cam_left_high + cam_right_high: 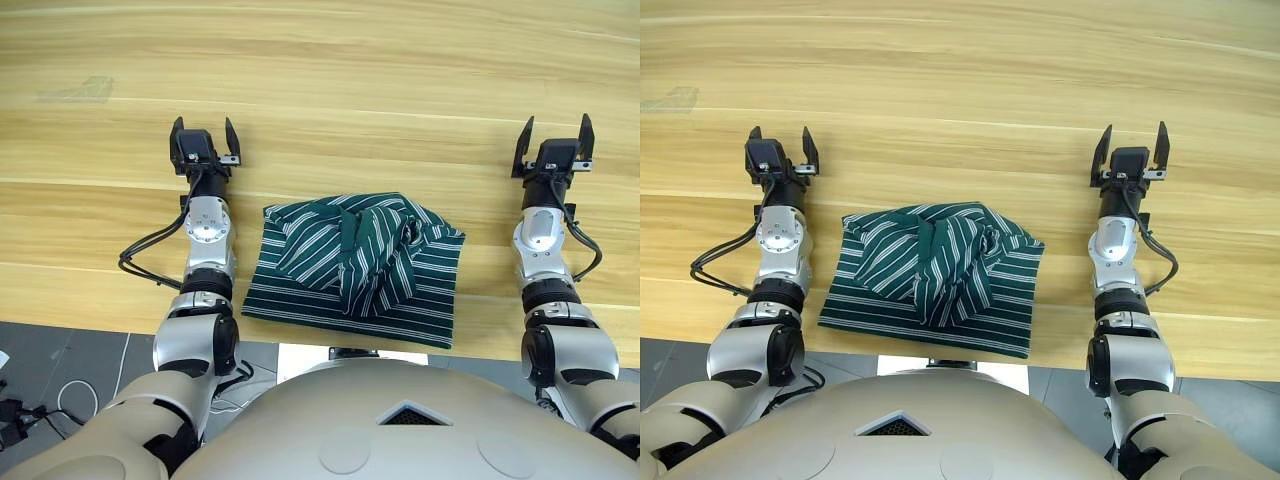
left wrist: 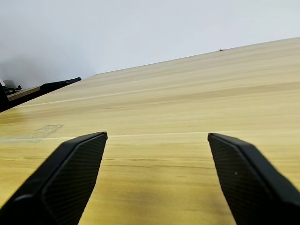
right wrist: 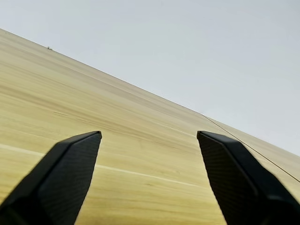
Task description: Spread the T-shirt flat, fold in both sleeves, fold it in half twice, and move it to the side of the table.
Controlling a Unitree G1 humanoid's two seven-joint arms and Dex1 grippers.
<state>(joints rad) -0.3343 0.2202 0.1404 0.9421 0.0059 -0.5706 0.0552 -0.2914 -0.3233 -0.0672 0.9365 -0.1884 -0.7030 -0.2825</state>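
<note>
The left gripper is hovering just above the table with its jaws spread wide and nothing between them. In the left wrist view its two dark fingers are framing bare wood. The right gripper is doing the same on the other side, jaws wide and holding nothing, and it is pointing away from the robot over the planks.

Between the two forearms, and nearer to the robot than either gripper, the T-shirt is lying close to the near edge of the table. It is dark green with thin white stripes. Its lower layer is forming a rough rectangle, while a twisted bunch of cloth is heaping up on top of it. Neither gripper is touching it; each is staying well apart from it, out to the side and farther along the table.

Judging from this, the first step is the one in hand: the T-shirt is waiting to be spread flat, and no sleeve or half fold looks properly made. The next move is probably calling for both grippers to come back and inward to the heap, pinch the cloth at opposite sides of the bunch, and draw it apart. Where the sleeves are lying inside the twist is hard to tell, so loosening the top bunch is likely coming first.
</note>
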